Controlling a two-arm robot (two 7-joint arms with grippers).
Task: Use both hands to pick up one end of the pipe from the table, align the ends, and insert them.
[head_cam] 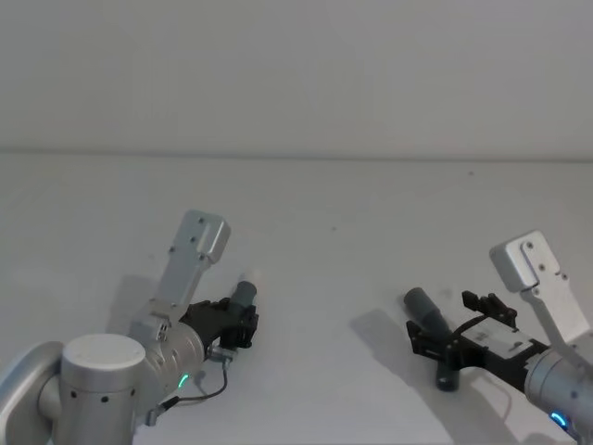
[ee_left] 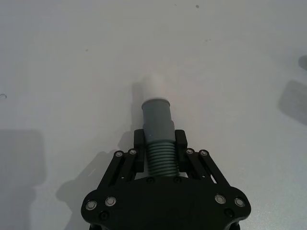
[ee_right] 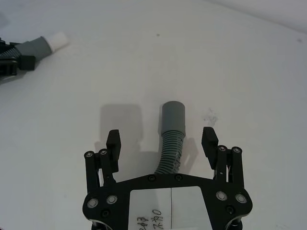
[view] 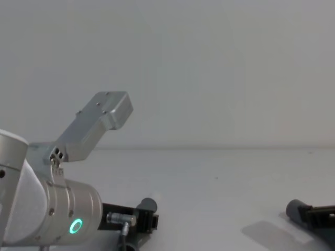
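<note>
Holding one end of the pipe [ee_left: 160,160], open around the other.
Pinches the ribbed part just behind the white-tipped end [ee_left: 156,108] with the left gripper [ee_left: 159,143], shut tight on both sides. Spreads the right gripper [ee_right: 162,141] wide, with the plain end [ee_right: 173,117] poking out between its fingers [ee_right: 113,142], touching neither. Leaves the two ends well apart over the white table [head_cam: 371,204], with bare table between.

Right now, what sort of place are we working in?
Probably a robot lab bench: plain white table, blank wall behind, a ribbed pipe gripped by the left gripper, right gripper open.
</note>
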